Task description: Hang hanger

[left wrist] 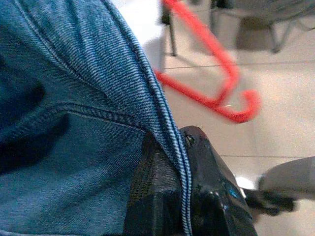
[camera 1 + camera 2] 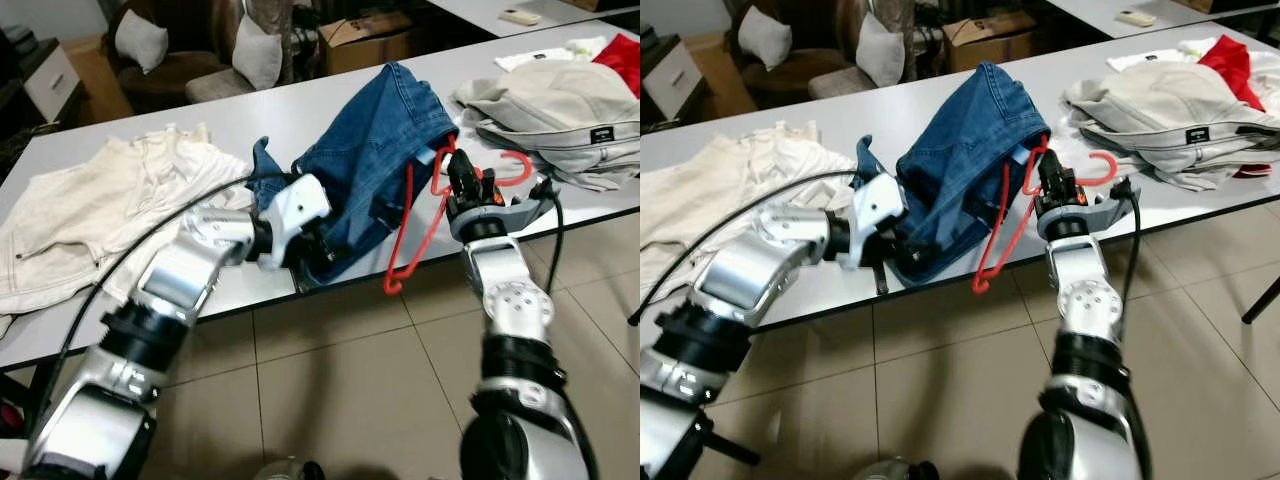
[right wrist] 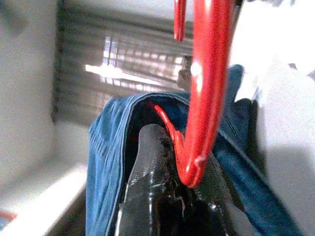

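One red plastic hanger [image 2: 420, 215] hangs at the table edge [image 2: 580, 215], pinched in our right gripper [image 2: 462, 172]; at nine o'clock our left gripper [image 1: 183, 162] clamps the blue denim shirt's edge. Threading is unfinished, and hanging remains.

Both claws [image 2: 318, 243] [image 2: 458, 170] clamped, arms forward

You have one red plastic hanger [image 2: 420, 215] at centre right and one blue denim shirt [image 2: 375, 150] in the middle of the frame. Count two black-fingered grippers: the left gripper [image 1: 184, 196] and the right gripper [image 2: 462, 175]. One cream garment [image 2: 100, 215] lies at left, one heap of beige clothes [image 2: 560, 110] at upper right, and two white cushions [image 2: 258, 52] at the top.
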Available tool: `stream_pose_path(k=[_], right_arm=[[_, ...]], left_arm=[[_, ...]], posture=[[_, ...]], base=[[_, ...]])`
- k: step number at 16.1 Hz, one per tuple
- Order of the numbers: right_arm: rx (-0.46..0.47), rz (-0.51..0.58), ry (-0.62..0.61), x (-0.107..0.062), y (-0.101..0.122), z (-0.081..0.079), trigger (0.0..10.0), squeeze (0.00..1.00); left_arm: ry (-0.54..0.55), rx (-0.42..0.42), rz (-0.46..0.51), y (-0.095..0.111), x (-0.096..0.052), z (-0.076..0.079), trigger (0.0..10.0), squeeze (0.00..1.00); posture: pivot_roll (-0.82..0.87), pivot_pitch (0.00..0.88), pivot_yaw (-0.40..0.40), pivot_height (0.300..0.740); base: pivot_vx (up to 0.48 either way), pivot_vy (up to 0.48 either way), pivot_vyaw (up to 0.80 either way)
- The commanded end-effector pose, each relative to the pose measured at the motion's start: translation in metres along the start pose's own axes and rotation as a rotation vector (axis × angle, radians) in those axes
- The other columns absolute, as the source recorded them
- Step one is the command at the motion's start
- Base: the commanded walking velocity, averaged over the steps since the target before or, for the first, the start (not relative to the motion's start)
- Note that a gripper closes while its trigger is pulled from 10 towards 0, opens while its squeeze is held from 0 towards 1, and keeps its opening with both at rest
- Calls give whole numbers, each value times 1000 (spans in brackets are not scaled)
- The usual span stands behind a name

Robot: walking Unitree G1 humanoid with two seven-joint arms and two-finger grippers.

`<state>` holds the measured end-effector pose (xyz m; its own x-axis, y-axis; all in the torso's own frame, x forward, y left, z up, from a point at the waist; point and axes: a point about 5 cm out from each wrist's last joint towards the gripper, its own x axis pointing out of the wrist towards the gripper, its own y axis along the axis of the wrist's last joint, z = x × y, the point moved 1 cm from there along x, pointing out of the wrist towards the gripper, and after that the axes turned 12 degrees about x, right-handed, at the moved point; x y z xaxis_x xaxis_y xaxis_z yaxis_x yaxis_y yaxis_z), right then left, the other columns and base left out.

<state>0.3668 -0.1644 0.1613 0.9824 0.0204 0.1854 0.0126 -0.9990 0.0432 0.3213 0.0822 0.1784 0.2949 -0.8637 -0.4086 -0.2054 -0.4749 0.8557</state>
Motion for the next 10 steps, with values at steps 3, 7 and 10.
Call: stream_pose_path(k=[3, 7, 10], right_arm=[[118, 56, 52, 17, -11, -15, 10000, 0], [120, 58, 31, 21, -23, -14, 10000, 0], [-129, -74, -33, 19, -46, -3, 10000, 0]], left_arm=[[-136, -83, 71, 17, 7, 20, 0, 0], [-180, -168, 190, 42, 19, 26, 0, 0], [-137, -285, 378, 75, 23, 14, 0, 0]], posture=[[-92, 0, 169, 740], [-103, 0, 181, 740], [-109, 0, 180, 740]], base=[[0, 0, 0], [0, 0, 0], [0, 0, 0]])
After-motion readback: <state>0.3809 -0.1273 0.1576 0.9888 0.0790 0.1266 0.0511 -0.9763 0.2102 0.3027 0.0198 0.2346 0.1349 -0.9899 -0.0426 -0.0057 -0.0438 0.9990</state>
